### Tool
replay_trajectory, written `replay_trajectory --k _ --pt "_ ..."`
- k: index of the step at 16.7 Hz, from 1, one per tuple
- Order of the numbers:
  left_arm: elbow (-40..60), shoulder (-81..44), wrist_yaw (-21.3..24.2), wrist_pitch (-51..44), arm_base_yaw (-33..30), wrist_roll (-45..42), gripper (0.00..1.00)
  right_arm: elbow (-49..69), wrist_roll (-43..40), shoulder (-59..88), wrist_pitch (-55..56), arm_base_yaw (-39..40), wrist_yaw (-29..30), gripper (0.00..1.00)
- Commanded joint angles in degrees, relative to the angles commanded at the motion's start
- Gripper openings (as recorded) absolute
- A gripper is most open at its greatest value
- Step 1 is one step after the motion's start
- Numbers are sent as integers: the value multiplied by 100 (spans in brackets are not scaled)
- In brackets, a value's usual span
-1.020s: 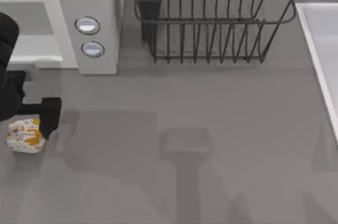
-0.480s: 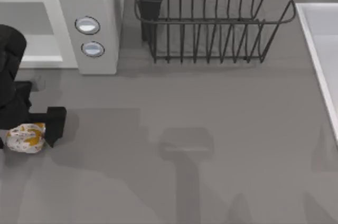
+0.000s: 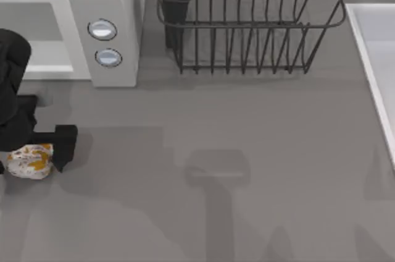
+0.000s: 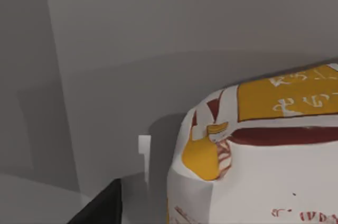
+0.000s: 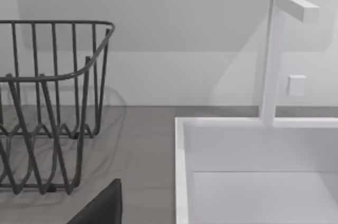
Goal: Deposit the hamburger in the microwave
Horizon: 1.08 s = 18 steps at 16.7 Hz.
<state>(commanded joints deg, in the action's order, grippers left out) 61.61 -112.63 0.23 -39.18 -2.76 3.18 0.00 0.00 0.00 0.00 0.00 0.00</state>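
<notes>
Your left hand (image 3: 28, 158) is open around the hamburger (image 3: 29, 160) at the desk's (image 3: 247, 151) far left edge, just in front of the microwave (image 3: 114, 27). The open cavity is lying straight ahead with room clear between, so you are needing only to close your fingers on it, lift it and travel forward.

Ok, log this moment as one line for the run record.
stage: grasp | left gripper: around hamburger, table's left edge | microwave: open | hamburger not yet inside | right arm: parked
</notes>
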Motion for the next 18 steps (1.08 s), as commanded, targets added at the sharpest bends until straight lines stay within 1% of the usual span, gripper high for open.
replay_trajectory --k 7,8,15,16,18 --pt "0 0 0 0 0 0 2 0 0 0 0 0 0 100" --pt "0 0 0 0 0 0 0 0 0 0 0 0 0 100" --pt "0 0 0 0 0 0 0 0 0 0 0 0 0 100" --pt "-51 461 -13 -475 -3 27 0 0 0 0 0 0 0 100" --pt "21 522 -35 -557 39 29 0 0 0 0 0 0 0 100"
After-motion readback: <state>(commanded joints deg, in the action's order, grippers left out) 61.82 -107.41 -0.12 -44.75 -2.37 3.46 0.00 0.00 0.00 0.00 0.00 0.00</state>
